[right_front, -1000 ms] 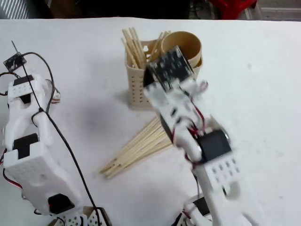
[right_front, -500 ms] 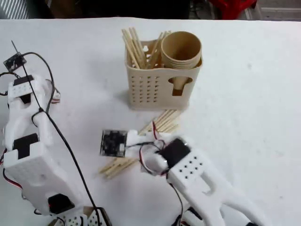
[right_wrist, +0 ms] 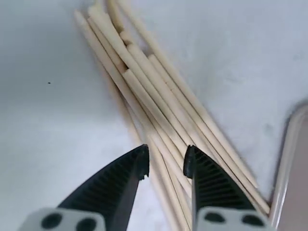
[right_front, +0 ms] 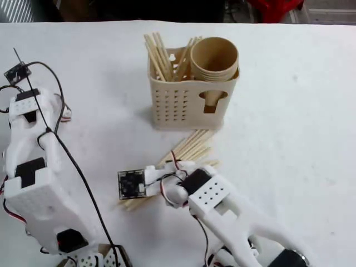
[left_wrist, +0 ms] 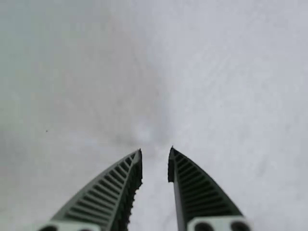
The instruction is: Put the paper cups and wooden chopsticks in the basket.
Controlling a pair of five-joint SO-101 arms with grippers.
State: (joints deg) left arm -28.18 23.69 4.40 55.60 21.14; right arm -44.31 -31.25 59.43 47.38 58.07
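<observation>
Pale, slender wooden chopsticks (right_front: 192,146) lie fanned on the white surface (right_front: 300,111) at 6 o'clock of the one basket (right_front: 186,105). My right jaws are parted over the fan's middle, and my left jaws are slightly parted above bare surface. The basket holds nested tan paper cups (right_front: 214,55) at its 3 o'clock side and upright sticks at 9 o'clock; I can't count any of them exactly.
</observation>
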